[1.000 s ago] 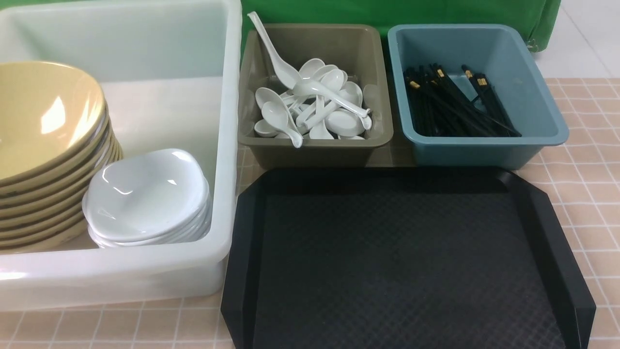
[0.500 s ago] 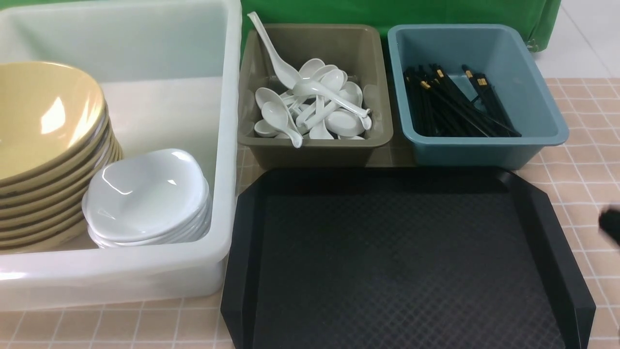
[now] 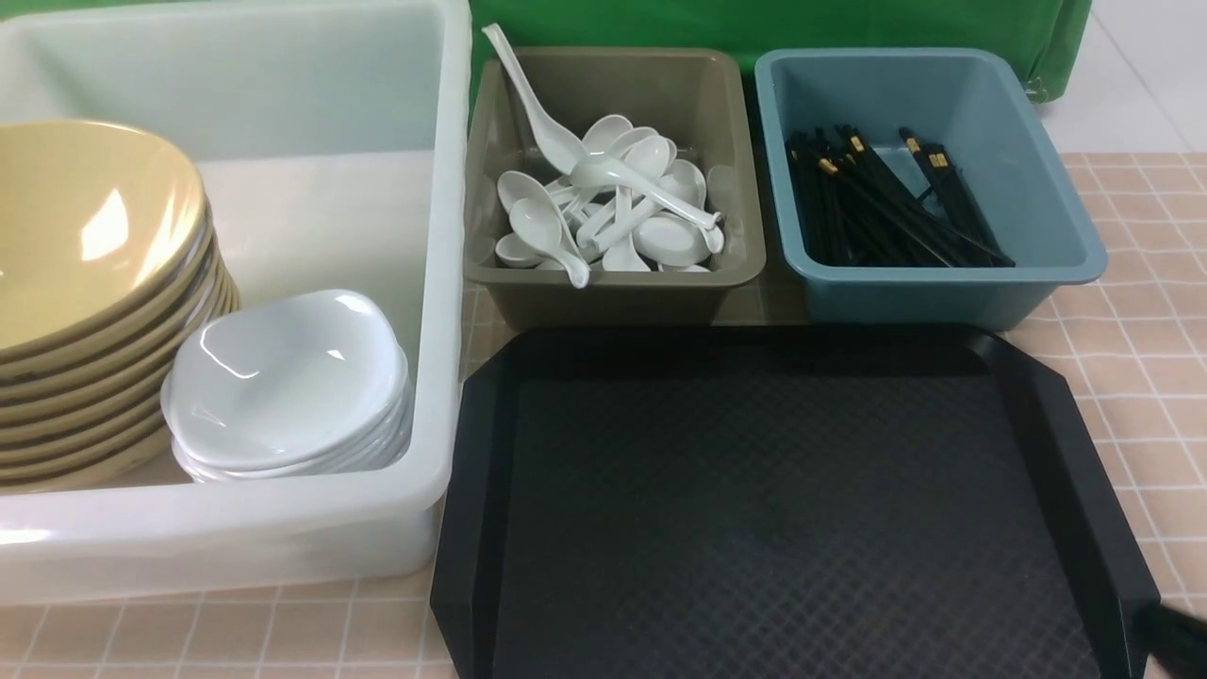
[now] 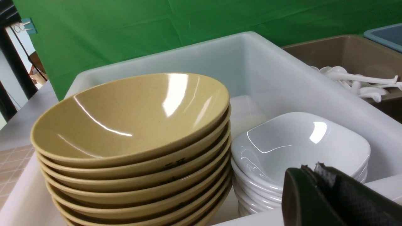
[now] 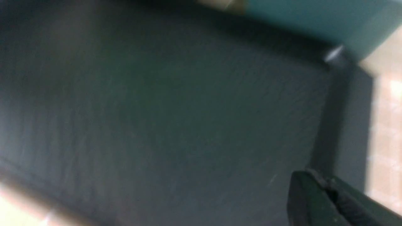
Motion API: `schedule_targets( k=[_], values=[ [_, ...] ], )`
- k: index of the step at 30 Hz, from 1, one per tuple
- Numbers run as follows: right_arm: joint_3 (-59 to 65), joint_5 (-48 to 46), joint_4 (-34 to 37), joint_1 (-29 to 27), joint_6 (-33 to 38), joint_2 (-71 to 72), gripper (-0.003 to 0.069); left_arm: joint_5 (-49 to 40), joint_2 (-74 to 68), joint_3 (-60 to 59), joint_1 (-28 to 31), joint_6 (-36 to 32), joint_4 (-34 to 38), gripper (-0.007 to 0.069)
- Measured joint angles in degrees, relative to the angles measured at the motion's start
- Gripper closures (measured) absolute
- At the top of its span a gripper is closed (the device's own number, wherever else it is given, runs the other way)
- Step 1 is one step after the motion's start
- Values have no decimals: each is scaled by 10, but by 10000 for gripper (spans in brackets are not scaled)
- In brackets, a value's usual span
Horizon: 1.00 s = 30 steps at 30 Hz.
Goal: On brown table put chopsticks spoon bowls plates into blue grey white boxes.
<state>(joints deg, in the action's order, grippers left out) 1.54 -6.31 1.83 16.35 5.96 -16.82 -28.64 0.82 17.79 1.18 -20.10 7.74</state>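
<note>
A stack of yellow bowls [image 3: 85, 226] and a stack of white plates [image 3: 283, 377] sit in the white box [image 3: 443, 283] at the left. White spoons [image 3: 613, 198] are piled in the grey box [image 3: 613, 292]. Black chopsticks [image 3: 886, 203] lie in the blue box [image 3: 905, 297]. My left gripper [image 4: 311, 168] is shut and empty, by the white box's near rim [image 4: 386, 186], just in front of the plates [image 4: 298, 147] and beside the bowls [image 4: 125, 116]. My right gripper [image 5: 320, 180] is shut and empty over the black tray's right side; only its dark tip [image 3: 1179, 641] shows in the front view's bottom right corner.
An empty black octagonal tray [image 3: 773, 509] fills the near middle, in front of the grey and blue boxes. The brown table [image 3: 1141, 339] shows bare to the right of the tray. A green cloth [image 3: 754, 24] hangs behind the boxes.
The right gripper came into the front view at the right edge, then dropped to the bottom right corner. A chopstick in the blue box shifted slightly. The left arm stayed still.
</note>
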Motion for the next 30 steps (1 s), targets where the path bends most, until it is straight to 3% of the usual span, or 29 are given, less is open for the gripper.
schedule_targets(
  k=[5, 10, 13, 20, 30],
  values=[
    [0, -39, 0, -98, -4, 145, 621, -1, 0, 0, 0, 0, 0, 617],
    [0, -94, 0, -162, -52, 174, 621, -1, 0, 0, 0, 0, 1, 617],
    [0, -112, -1, -169, -74, 174, 620, -2, 0, 0, -1, 0, 3, 617],
    [0, -115, -3, -169, -17, 175, 616, -2, 0, 0, -1, 0, 3, 617],
    [0, -115, -4, -169, -11, 175, 610, -2, 0, 0, -1, 2, 5, 617]
  ],
)
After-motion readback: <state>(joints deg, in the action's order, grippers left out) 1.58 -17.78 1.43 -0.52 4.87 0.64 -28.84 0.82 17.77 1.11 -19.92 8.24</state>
